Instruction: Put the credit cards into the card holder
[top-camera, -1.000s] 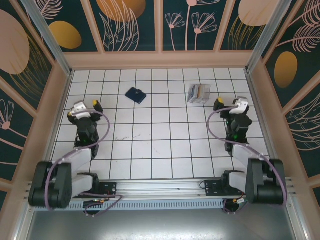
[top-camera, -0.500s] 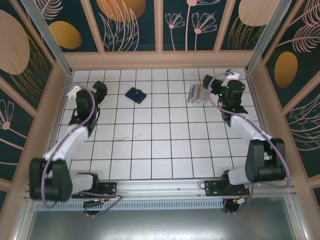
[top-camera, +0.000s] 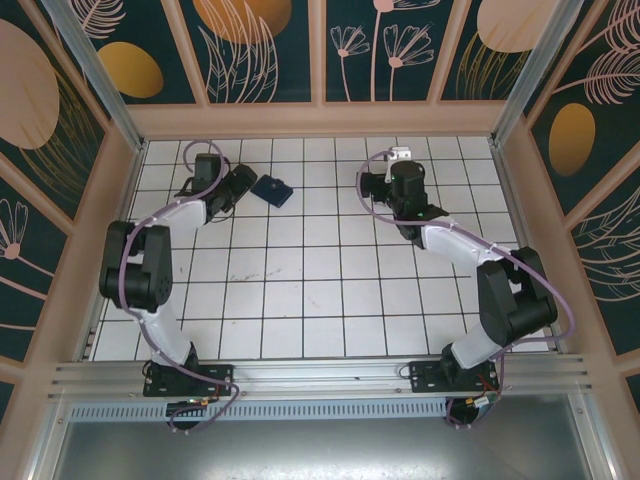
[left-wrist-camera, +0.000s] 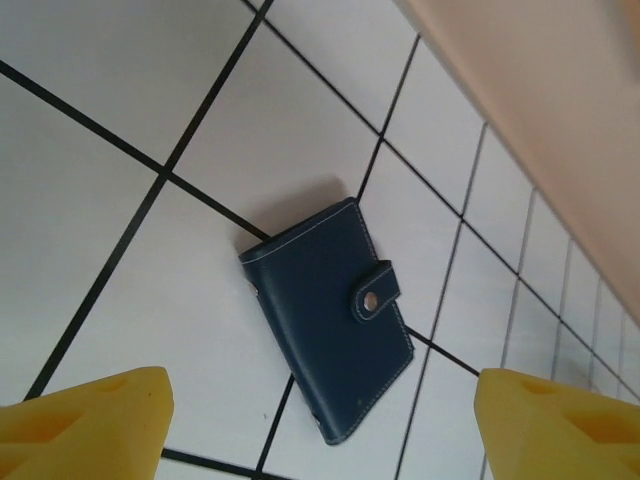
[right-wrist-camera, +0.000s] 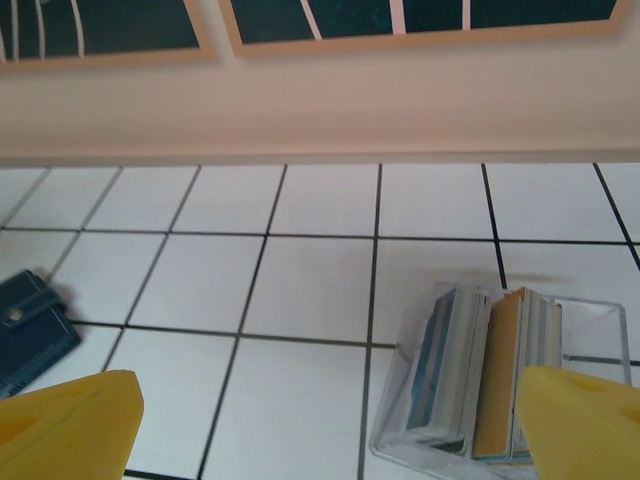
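The card holder (left-wrist-camera: 330, 320) is a dark navy wallet, folded shut with a snap strap, lying flat on the white tiles at the back left (top-camera: 272, 190). My left gripper (left-wrist-camera: 320, 440) is open just short of it, one yellow fingertip (left-wrist-camera: 80, 425) on each side of its near corner, not touching it. The credit cards (right-wrist-camera: 497, 375) stand on edge in a clear tray (right-wrist-camera: 400, 400): one yellow-orange, others blue-grey and pale. My right gripper (right-wrist-camera: 325, 430) is open beside the tray, its right fingertip (right-wrist-camera: 585, 420) near the tray's front. The wallet's edge (right-wrist-camera: 25, 330) lies at the far left.
The beige back wall (right-wrist-camera: 320, 100) rises about two tile rows beyond the tray and wallet. In the top view both arms reach to the back of the tiled floor, the left gripper (top-camera: 243, 183) by the wallet and the right gripper (top-camera: 380, 185) right of it.
Both arms have swung in toward the middle of the table. The left gripper has come up to the wallet; the right has moved left over the tray.
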